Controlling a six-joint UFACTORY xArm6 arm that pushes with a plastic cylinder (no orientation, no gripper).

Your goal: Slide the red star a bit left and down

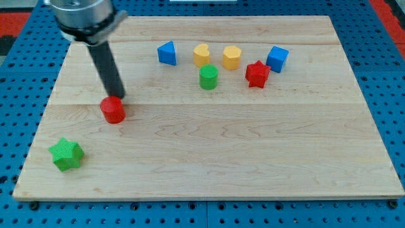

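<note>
The red star (257, 73) lies on the wooden board at the upper right, touching or nearly touching the blue cube (277, 59) at its upper right. My tip (118, 95) is far to the view's left of the star, just above the red cylinder (113, 109) and close to or touching its top edge. The dark rod runs up and left from the tip to the arm's metal end at the view's top left.
A blue triangular block (167, 53), a yellow heart (202, 55) and a yellow hexagon (231, 57) form a row left of the star. A green cylinder (208, 77) stands just below them. A green star (66, 154) lies at the lower left. Blue pegboard surrounds the board (253, 152).
</note>
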